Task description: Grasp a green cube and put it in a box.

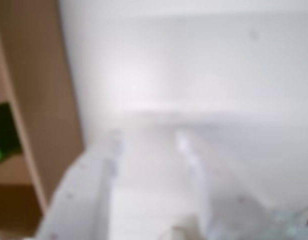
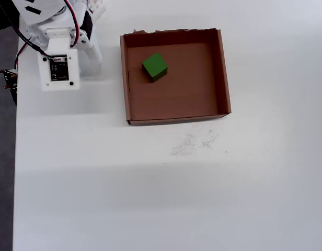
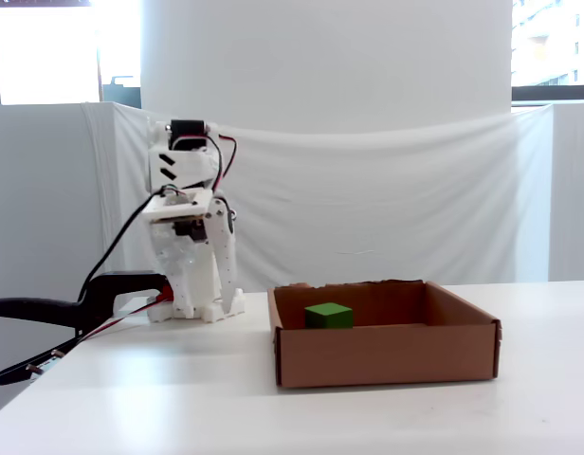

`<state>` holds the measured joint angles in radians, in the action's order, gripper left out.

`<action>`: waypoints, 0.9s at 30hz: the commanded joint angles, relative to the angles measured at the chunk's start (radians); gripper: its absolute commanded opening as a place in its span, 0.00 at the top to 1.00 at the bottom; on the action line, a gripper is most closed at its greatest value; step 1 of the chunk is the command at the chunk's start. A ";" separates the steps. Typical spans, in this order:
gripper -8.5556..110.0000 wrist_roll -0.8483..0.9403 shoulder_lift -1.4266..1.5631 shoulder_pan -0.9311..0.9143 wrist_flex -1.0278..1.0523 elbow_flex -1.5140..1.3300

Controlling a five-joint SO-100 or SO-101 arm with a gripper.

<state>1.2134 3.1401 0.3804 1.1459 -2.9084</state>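
The bench (image 2: 150, 198) is a plain white surface; faint grey scuff marks (image 2: 195, 144) lie on it just below the box in the overhead view. A white cloth backdrop (image 3: 387, 209) hangs behind it in the fixed view.

The arm (image 3: 190, 246) is white, folded upright at the bench's left end, well apart from the box. In the overhead view it is cut off at the top left corner, and only one of its fingers shows from under its own body. A black clamp (image 3: 74, 313) grips the bench edge beside its base.

The box (image 2: 223, 78) is a shallow square brown cardboard tray with low walls; its top edge in the overhead view is ragged. In the wrist view only one blurred wall (image 1: 39, 100) shows at the left.

The fingers (image 1: 149, 142) appear in the wrist view as two pale blurred prongs standing apart, with nothing between them.

The green cube (image 2: 154, 66) is small, matte and plain-faced. It rests on the box floor, in the upper left part in the overhead view, clear of the walls. In the wrist view it is a blurred green patch (image 1: 4, 132) cut off by the left edge.
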 commanded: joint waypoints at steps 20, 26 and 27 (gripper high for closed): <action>0.81 0.018 0.043 -0.055 0.107 -0.063; 0.80 0.009 0.043 -0.043 0.107 -0.064; 0.80 0.009 0.043 -0.043 0.106 -0.064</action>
<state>1.2272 3.1815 0.3267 1.2410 -2.9775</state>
